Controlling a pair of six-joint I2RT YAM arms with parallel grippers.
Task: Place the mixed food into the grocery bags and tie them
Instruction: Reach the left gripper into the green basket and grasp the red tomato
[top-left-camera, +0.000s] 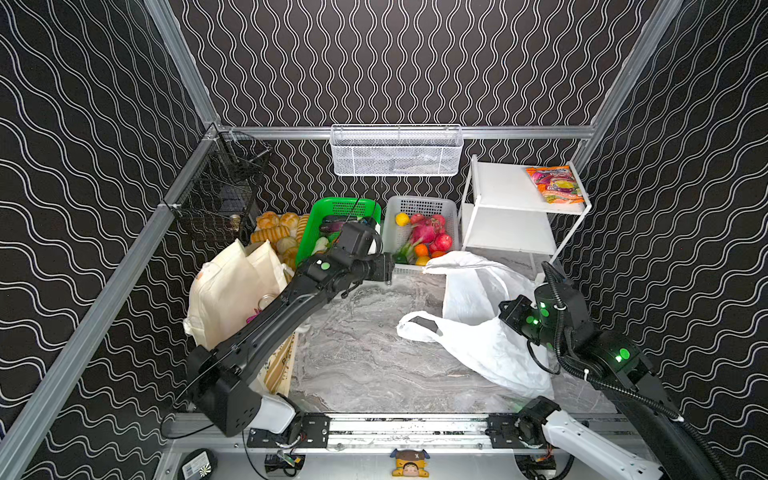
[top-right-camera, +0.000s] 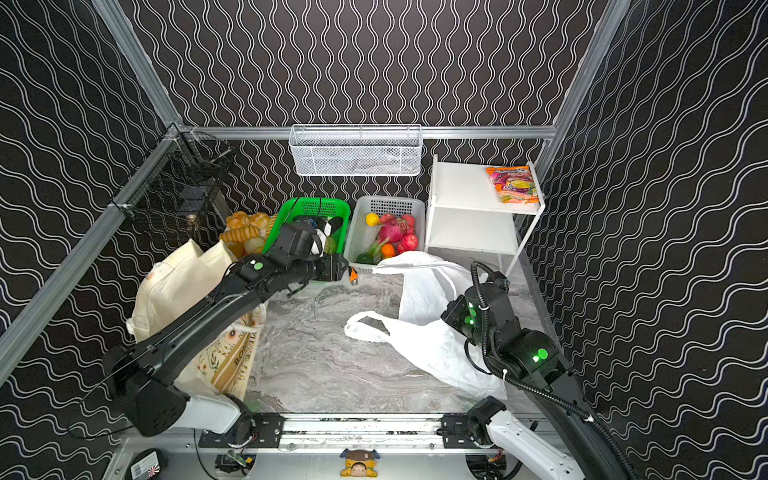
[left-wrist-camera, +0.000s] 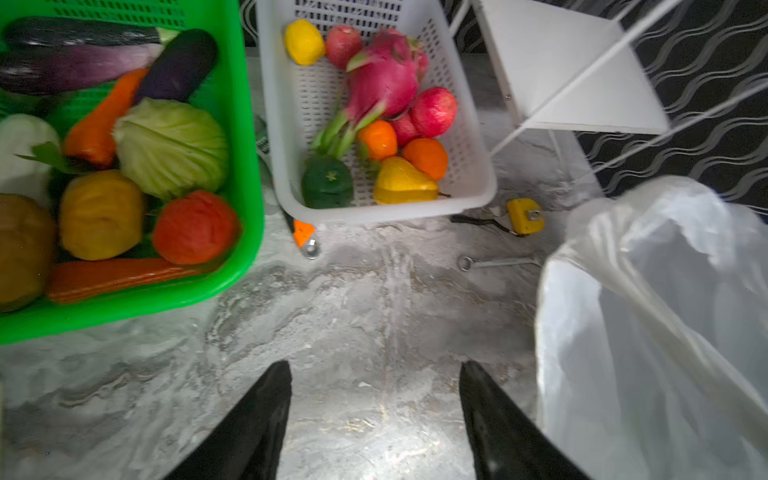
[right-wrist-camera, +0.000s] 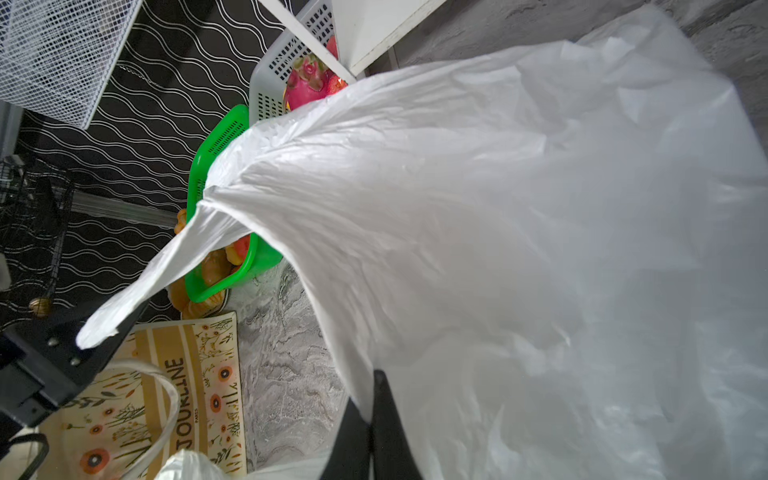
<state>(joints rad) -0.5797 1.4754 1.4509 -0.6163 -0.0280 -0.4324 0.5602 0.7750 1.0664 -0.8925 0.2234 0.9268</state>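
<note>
Black arms (top-left-camera: 270, 324) carry green lights (top-left-camera: 623, 354), corrugated cable (top-left-camera: 558, 332).

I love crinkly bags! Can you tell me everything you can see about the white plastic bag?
The white plastic bag is thin, crinkly and slightly see-through. It slumps on the right side of the grey marbled table, before the white shelf. One loop handle sticks out in the air above the table; another part stands up, its tip pointing at the white basket. The right arm's fingers are shut on its edge.

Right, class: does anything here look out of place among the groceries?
Yes. A wrench and a yellow tape measure lie on the table between the white basket and the bag: workshop items, odd among food.
</note>
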